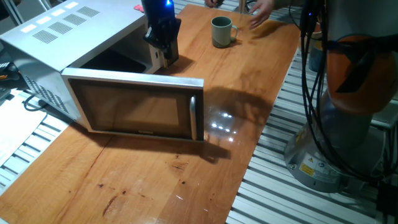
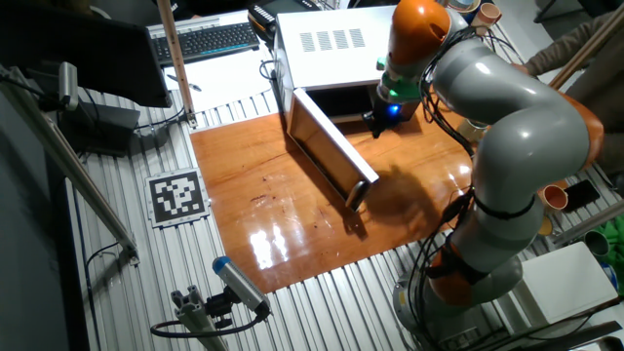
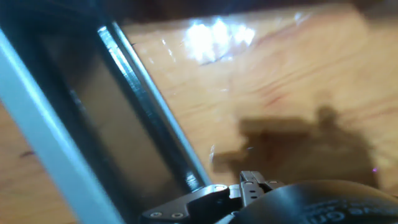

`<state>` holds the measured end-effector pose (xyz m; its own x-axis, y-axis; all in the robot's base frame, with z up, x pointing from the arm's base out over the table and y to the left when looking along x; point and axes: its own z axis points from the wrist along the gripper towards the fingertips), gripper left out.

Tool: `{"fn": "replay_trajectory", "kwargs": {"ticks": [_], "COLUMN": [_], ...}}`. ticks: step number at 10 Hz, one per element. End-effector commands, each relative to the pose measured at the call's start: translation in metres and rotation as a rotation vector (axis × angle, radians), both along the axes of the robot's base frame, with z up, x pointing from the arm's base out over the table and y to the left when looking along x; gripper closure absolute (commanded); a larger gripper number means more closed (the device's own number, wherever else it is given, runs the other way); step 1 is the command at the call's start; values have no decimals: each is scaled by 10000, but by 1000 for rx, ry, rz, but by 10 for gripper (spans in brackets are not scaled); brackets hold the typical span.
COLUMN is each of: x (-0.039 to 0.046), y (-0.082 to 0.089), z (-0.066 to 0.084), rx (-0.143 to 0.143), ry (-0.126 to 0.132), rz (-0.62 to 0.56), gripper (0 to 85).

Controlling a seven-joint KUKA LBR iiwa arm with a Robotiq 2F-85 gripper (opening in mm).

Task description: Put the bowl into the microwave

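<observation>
The bowl [image 1: 221, 32], a small grey-green mug with its handle to the right, stands upright on the wooden table [image 1: 155, 186] at the far side. The microwave [image 1: 62, 28] sits at the left with its glass door [image 1: 137, 106] swung wide open. My gripper [image 1: 165, 57] hangs at the mouth of the open cavity, well left of the bowl, and holds nothing. The other fixed view shows the gripper [image 2: 376, 123] beside the microwave [image 2: 336, 44] and its door [image 2: 327, 146]; the bowl is hidden there. The hand view looks down on the door frame [image 3: 143, 106].
A person's hand [image 1: 264, 12] reaches over the table's far edge close to the bowl. The arm's base [image 1: 348, 112] and cables stand off the right edge. A keyboard [image 2: 210, 41] lies to the left of the microwave. An orange cup [image 2: 554, 196] sits beyond the arm.
</observation>
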<state>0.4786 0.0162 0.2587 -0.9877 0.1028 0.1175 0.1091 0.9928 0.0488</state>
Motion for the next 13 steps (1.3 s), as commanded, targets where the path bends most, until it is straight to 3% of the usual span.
{"fn": "replay_trajectory", "kwargs": {"ticks": [1,3,4,7,8,11,13], "x": [18,18,18,18,18,18,18], "y": [-241,-426,-426,-426,-426,-426,-426], "z": [-23,-10,-10,-10,-10,-10,-10], "rx": [-3,-33,-43,-50,-34,-1,-32], "ry": [-1,-12,-13,-40,-44,-24,-25], "rz": [20,35,45,91,102,65,1], "gripper": [850,850,850,850,850,850,850]}}
